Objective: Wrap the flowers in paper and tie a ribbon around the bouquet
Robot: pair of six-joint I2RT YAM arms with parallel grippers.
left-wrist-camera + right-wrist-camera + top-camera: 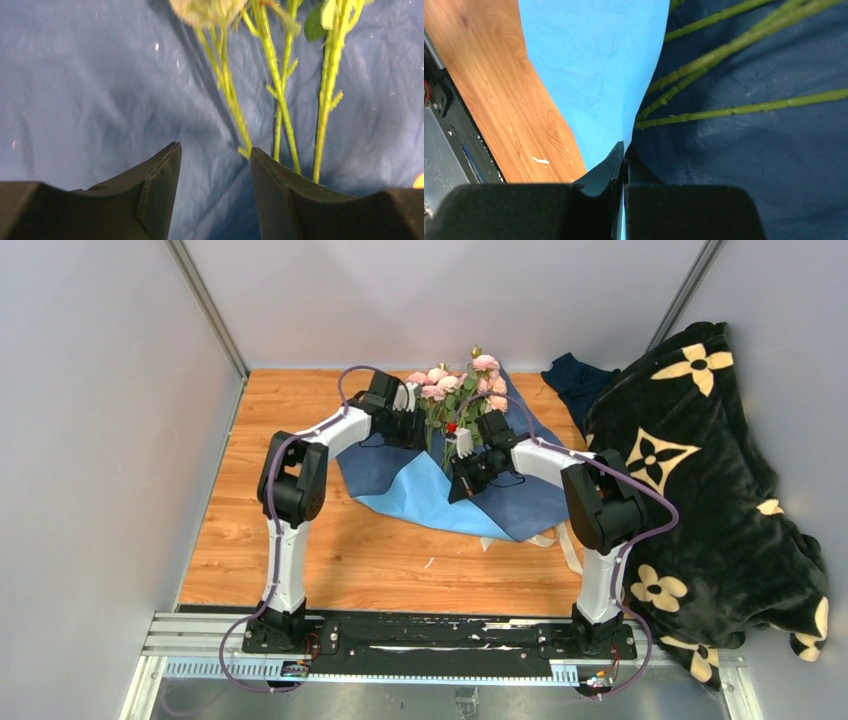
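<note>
Clamping paper (594, 60) edge: right gripper (623, 150) fingers pressing together on it. Left gripper (215, 150) fingers standing apart, flowers (280, 100) lying just beyond fingertips.

A wooden tabletop (300, 540) with warm orange-brown grain fills the middle. Plain pale grey walls (100, 390) close it in on the left, far and right sides, with a thin metal post (208, 310) slanting up at each far corner. On the right, a black blanket (720, 500) patterned with cream flowers lies heaped. A dark navy cloth (575, 380) touches its far edge. The light is soft and even.
</note>
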